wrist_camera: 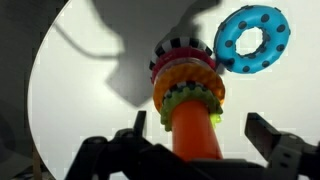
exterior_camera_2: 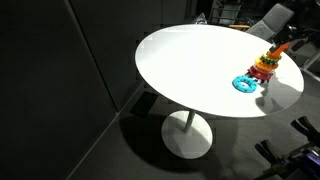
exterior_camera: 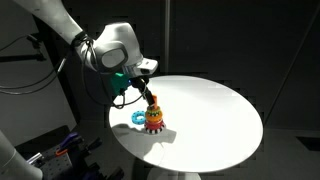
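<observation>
Dark room, round white bench [exterior_camera: 222, 112]; jaws spread wide, gripping nothing, astride the orange post [wrist_camera: 195, 135] of the ring stacker [wrist_camera: 185, 82]; blue ring [wrist_camera: 252, 40] just beside it.

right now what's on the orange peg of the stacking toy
Three rings show on the orange peg: a green ring uppermost, an orange ring under it, a pink ring lowest. The blue ring lies apart on the table. What lies under them is black and white.

Your arm [exterior_camera: 70, 30] is glossy white with rounded joints and dark seams; a teal patch [exterior_camera: 120, 74] marks its wrist, and the fingers [wrist_camera: 268, 135] are black.
</observation>
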Robot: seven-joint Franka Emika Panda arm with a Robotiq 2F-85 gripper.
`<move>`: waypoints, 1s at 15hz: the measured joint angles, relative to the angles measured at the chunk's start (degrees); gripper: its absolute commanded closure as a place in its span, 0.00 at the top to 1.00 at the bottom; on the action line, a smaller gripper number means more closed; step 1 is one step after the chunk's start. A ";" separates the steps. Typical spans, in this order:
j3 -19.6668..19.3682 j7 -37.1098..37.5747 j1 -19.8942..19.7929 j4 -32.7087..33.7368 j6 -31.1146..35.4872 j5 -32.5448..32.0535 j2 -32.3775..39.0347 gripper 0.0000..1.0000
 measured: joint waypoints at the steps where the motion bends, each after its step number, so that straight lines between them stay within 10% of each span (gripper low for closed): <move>1: 0.00 0.02 -0.03 -0.16 0.56 -0.39 0.18 1.00; 15: -0.87 5.45 -0.51 -0.13 6.61 -10.23 4.36 1.00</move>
